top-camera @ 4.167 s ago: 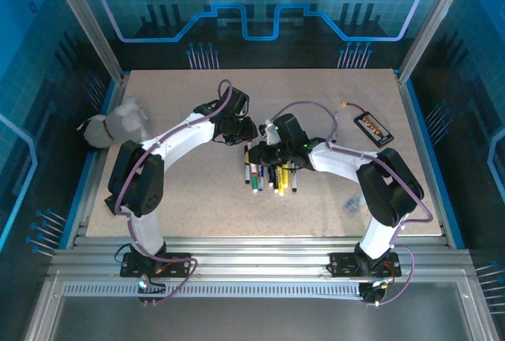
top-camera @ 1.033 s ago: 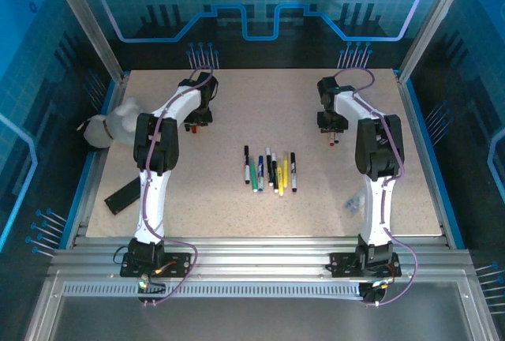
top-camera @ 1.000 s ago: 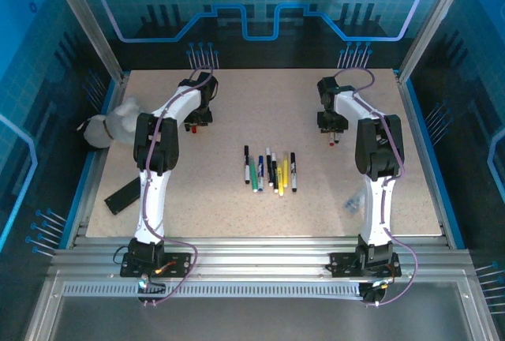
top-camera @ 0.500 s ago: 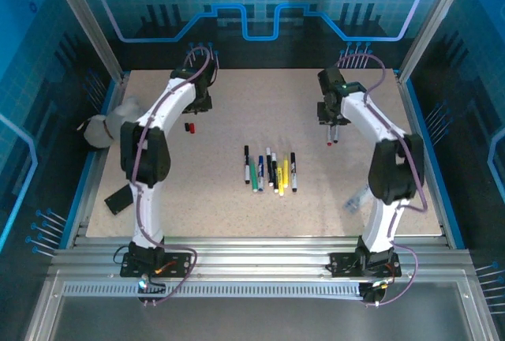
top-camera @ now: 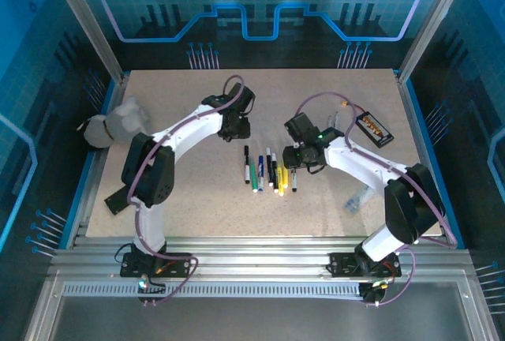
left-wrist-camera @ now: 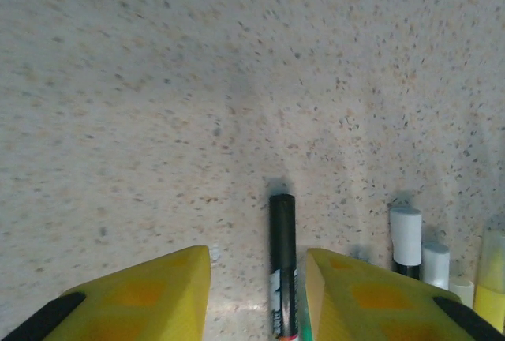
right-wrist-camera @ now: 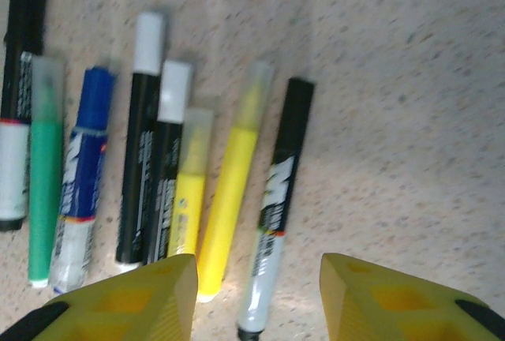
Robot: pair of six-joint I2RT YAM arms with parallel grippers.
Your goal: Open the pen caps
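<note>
Gaping empty, left gripper (left-wrist-camera: 256, 278) and right gripper (right-wrist-camera: 257, 270) hover by fitted black, white, blue pen caps (right-wrist-camera: 148, 43).

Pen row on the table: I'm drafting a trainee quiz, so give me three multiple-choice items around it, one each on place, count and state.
1. Where does the black device with the orange label lie relative to the pen row? A left of it; B right of it, farther back; C within it.
2. How many yellow pens are in the row? A one; B two; C four.
3. The right gripper is: A open and empty; B shut on a cap; C shut on a pen.

B: it sits right of the row, nearer the back.
B: two yellow bodies lie side by side.
A: its fingers stand apart, gripping nothing.
</note>
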